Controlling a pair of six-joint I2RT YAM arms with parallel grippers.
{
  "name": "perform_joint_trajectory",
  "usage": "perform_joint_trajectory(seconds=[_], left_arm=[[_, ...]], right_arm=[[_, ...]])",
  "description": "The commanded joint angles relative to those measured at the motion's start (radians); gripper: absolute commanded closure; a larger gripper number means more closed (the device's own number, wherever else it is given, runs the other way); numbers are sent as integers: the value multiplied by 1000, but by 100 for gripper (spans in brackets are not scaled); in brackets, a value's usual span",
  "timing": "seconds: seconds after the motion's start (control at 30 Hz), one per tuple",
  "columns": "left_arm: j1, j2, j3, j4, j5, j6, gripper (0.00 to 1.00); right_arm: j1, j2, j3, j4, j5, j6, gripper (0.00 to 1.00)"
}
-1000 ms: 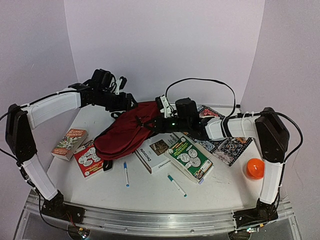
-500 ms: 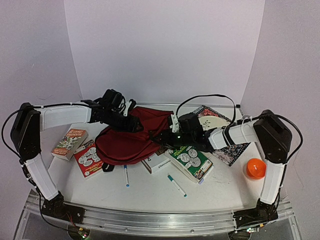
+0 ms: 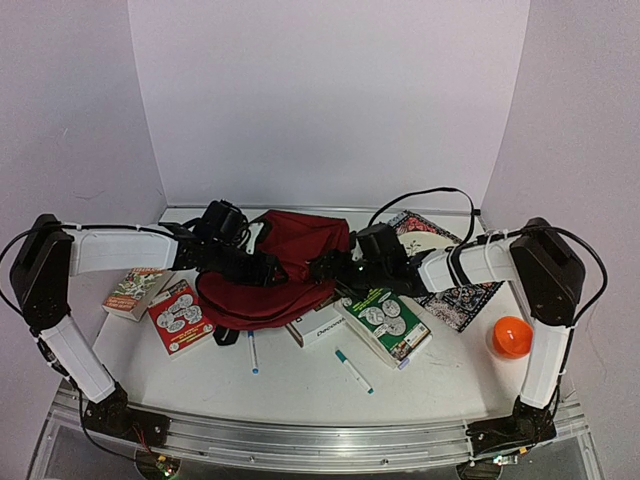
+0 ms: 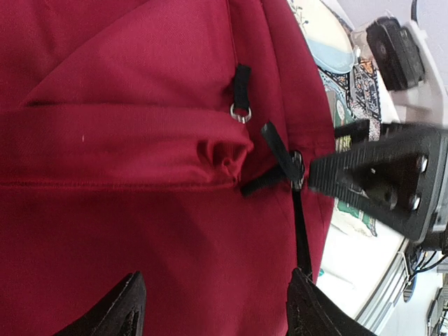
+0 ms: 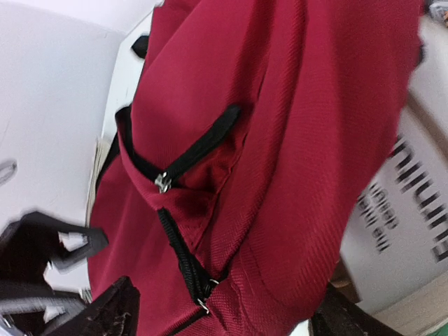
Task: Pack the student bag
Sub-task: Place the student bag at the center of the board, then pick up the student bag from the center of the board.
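Observation:
The student bag (image 3: 285,262) is a dark red backpack lying slumped in the middle of the table, its black zippers and pull tabs (image 4: 241,94) facing the wrist cameras. My left gripper (image 3: 262,268) hovers low over the bag's left side, open, with red fabric (image 4: 175,245) under its spread fingers (image 4: 122,311). From the right, my right gripper (image 3: 325,265) is at the bag's edge, also open, its fingers (image 5: 108,311) standing wide either side of the fabric by a zipper (image 5: 178,255). Neither gripper pinches anything.
Two books (image 3: 135,290) (image 3: 177,315) lie left of the bag. A white book (image 3: 322,326), partly under the bag, and a green one (image 3: 385,320) lie to its right, with a patterned cloth (image 3: 458,292) behind. An orange object (image 3: 510,337) sits far right. Two pens (image 3: 252,352) (image 3: 354,371) lie near the front.
The right gripper has opened and let go of the bag, which has sunk from a stretched, lifted pose onto the table. The left arm has come down and forward onto the bag.

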Motion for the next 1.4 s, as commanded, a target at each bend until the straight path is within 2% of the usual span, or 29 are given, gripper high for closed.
perform_joint_trajectory(seconds=[0.0,0.23,0.4,0.53,0.63,0.8,1.0,1.2,1.27,1.37], left_arm=[[-8,-59,-41,67,-10,-16,30],[-12,-75,-67,81,-16,-30,30],[-13,-82,-69,88,-14,-28,31],[-13,-86,-70,90,-12,-26,31],[-15,-91,-75,91,-13,-27,31],[-16,-111,-81,93,-25,-31,31],[-15,-135,-47,92,-57,-24,31],[-15,-112,47,66,-88,12,31],[-15,-95,94,42,-101,33,31],[-15,-64,170,-3,-123,62,32]], right_arm=[[-30,12,102,-114,109,-18,12],[-38,93,179,-191,113,-92,5],[-42,155,202,-212,119,-119,5],[-46,193,221,-214,129,-155,11],[-48,219,240,-214,123,-186,19],[-52,227,253,-206,79,-229,42],[-51,129,221,-98,-16,-302,65],[-50,39,210,12,-98,-356,96],[-49,16,207,51,-119,-367,100],[-47,-13,208,99,-144,-383,100]])
